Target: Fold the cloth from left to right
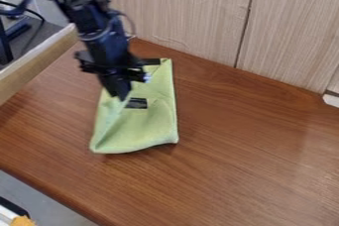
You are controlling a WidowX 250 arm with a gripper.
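Observation:
The black gripper [122, 95] points down over the upper left part of the light green cloth [151, 125], its fingers shut on the cloth's left side. From the fingertips a raised crease slants down toward the cloth's lower left corner. The right edge and the bottom of the cloth lie on the brown table. A dark label shows near the cloth's middle, just right of the fingertips. Part of the cloth's upper left is hidden behind the gripper.
A pale wood-grain panel [189, 12] stands along the back of the brown table [245, 155]. On the left runs a light wooden edge [33, 64] with dark equipment beyond it. A small white object [331, 100] sits at the right edge.

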